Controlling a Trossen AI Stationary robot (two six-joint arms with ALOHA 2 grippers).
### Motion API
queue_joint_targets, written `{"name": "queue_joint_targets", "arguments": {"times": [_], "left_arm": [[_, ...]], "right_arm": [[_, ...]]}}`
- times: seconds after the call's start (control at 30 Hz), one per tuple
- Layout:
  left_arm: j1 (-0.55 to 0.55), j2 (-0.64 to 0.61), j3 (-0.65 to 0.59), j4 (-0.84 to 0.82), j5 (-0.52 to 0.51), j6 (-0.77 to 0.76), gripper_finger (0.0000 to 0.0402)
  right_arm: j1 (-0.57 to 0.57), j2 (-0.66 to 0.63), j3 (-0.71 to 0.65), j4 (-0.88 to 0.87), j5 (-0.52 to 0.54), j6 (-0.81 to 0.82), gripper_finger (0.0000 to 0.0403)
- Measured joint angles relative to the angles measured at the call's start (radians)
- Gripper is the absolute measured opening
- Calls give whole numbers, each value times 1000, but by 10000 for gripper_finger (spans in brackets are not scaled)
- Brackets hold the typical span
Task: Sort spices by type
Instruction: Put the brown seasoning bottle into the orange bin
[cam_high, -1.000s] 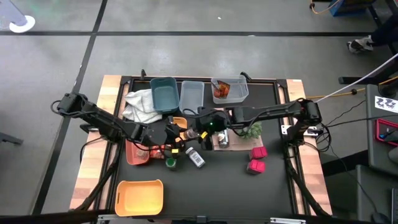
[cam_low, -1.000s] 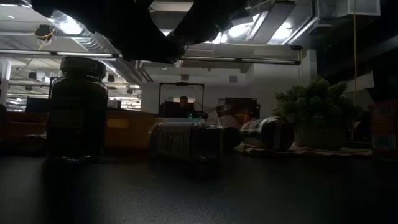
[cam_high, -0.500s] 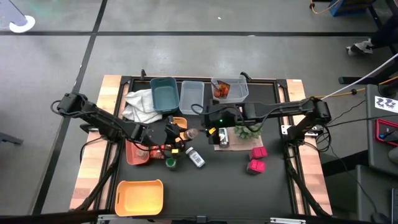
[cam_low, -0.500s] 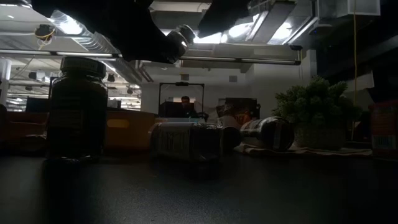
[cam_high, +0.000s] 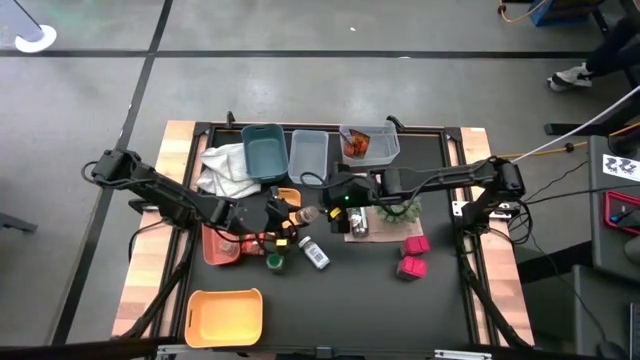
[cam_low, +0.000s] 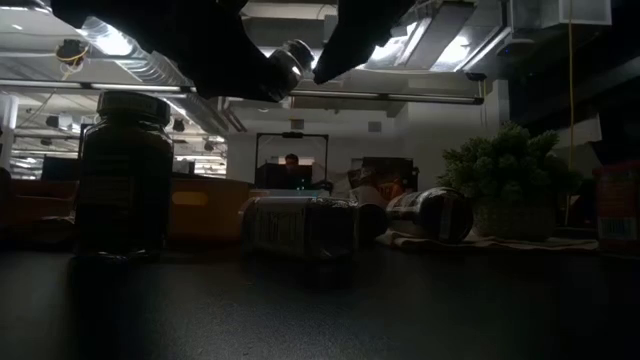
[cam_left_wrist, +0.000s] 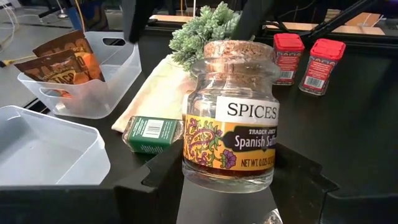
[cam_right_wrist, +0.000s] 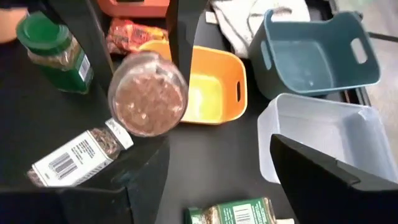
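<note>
The left gripper is clamped on a cork-topped glass saffron jar labelled "Spices", held above the table near its middle. The right gripper, fingers spread and empty, hangs just beside the jar's cork end. Below, a green-lidded jar stands upright, a white labelled bottle lies on its side, and a green-labelled glass jar lies on its side beside the spiky plant. Two red-capped containers stand farther off. Red-orange packets rest in a clear bin.
</note>
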Motion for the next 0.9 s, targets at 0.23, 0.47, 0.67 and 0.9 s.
{"name": "queue_joint_targets", "arguments": {"times": [0.23,0.47,0.67,0.9], "left_arm": [[0,0,0,-8,0,-3,188],[0,0,0,1,0,-1,189],[0,-1,0,0,0,5,190],[0,-34,0,-10,0,5,190]], "right_arm": [[0,7,0,79,-21,12,275],[0,8,0,130,-24,13,275],[0,8,0,116,-1,11,275],[0,7,12,71,71,7,275]]}}
